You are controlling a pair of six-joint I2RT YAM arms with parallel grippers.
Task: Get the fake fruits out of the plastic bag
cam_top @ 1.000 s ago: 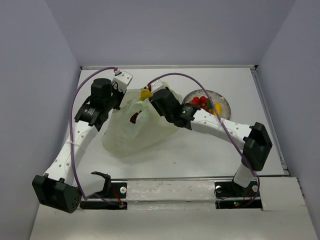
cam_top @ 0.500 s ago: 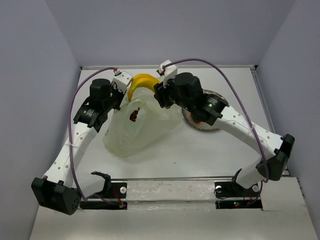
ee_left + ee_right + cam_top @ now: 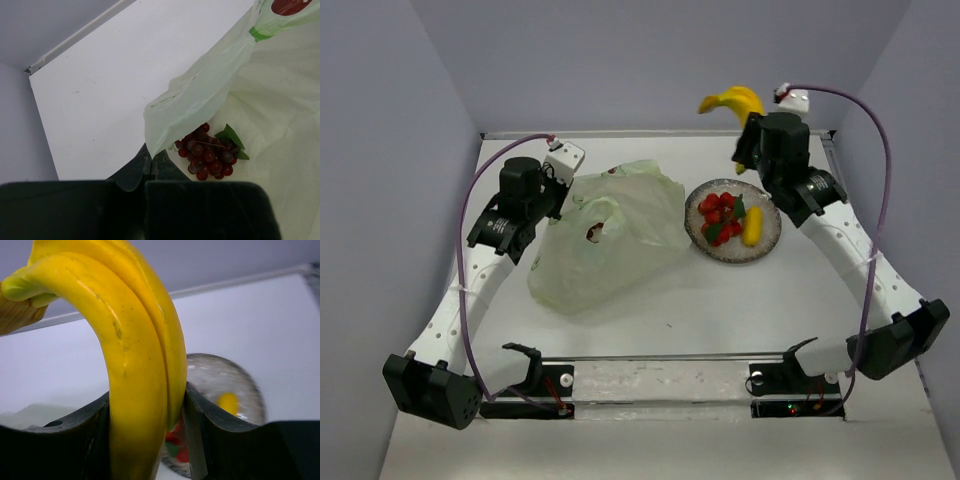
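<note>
- Presently the right gripper (image 3: 145,405) pinches the glossy yellow curved plastic banana (image 3: 732,102) by its lower part, jaws pressed on either side, holding it high over the far right corner of the white table (image 3: 720,310).
- Left gripper (image 3: 148,162): jaws pressed together on a fold at the edge of the thin, crinkly, pale yellow-green translucent plastic bag (image 3: 610,245), which lies towards the far left of the table.
- A dark red-purple plastic grape bunch with green leaves (image 3: 207,157) lies inside the bag, well below the left fingertips, so the task looks partly done.
- The grey speckled round plate (image 3: 775,225), right of the bag, carries a red berry cluster (image 3: 718,208) and a small yellow fruit (image 3: 752,226).
- Risk: the banana is smooth and gripped low with most of its length above the jaws, so it could pivot or slip out.
- Risk: released from this height it could bounce off the plate, knock the berries, or go over the far edge.
- Risk: the film is thin, so the left pinch may slide off and let the mouth fall shut over the grapes.
- Hidden: the banana's lower tip sits behind the jaws, and I cannot tell whether it is one banana or two joined.
- Hidden: the left gripper's dark body blocks the lower left wrist view.
- Unclear: whether more fruit lies deeper in the bag, since folds and dark red printed marks confuse the overhead view.
</note>
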